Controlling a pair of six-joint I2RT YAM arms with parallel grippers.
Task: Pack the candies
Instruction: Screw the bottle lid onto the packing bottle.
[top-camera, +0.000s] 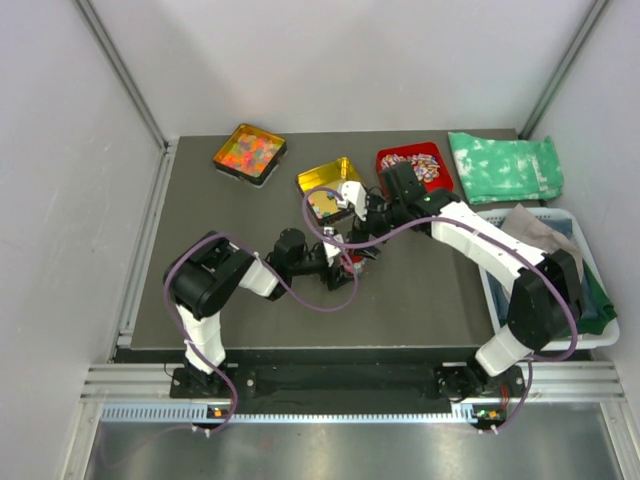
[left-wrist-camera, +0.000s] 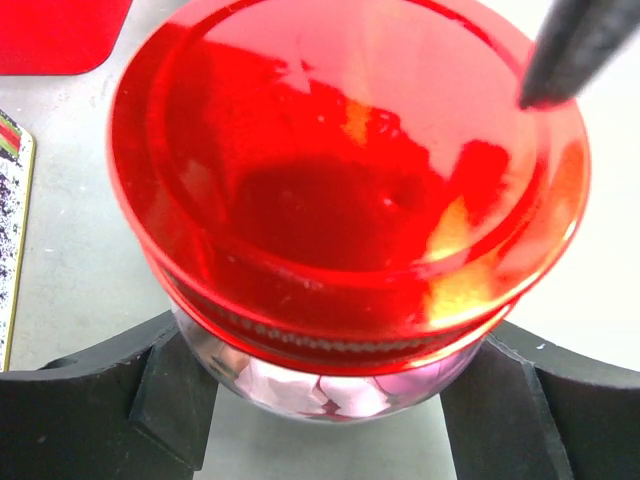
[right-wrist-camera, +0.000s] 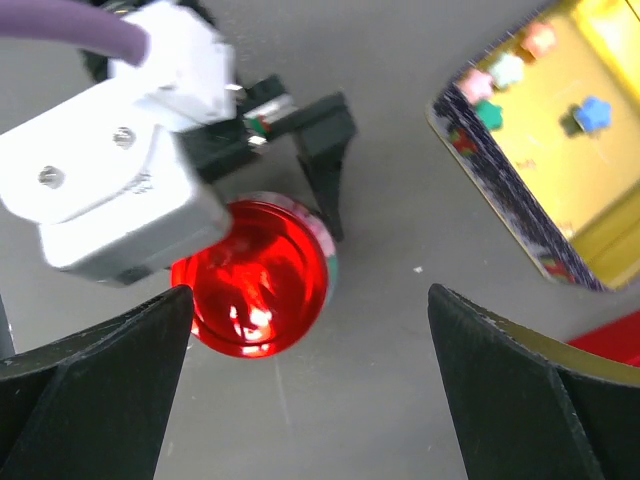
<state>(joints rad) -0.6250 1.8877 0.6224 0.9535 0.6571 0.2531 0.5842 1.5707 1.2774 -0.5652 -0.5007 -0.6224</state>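
Lid (left-wrist-camera: 340, 180) may sit loose on jar (left-wrist-camera: 430, 372).
Left gripper (left-wrist-camera: 330, 410) clamps the jar; right gripper (right-wrist-camera: 315, 390) hangs open above; a nudge could spill candies (left-wrist-camera: 310, 395).

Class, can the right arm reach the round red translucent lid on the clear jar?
Probably yes: the open right gripper hovers above the red lid; left gripper clasps only the clear jar beneath.

No lettering, brand, number or sign can be read anywhere. The outer rim of the yellow tray (right-wrist-camera: 540, 180) carries a dark speckled print, too blurred to tell whether it holds words.
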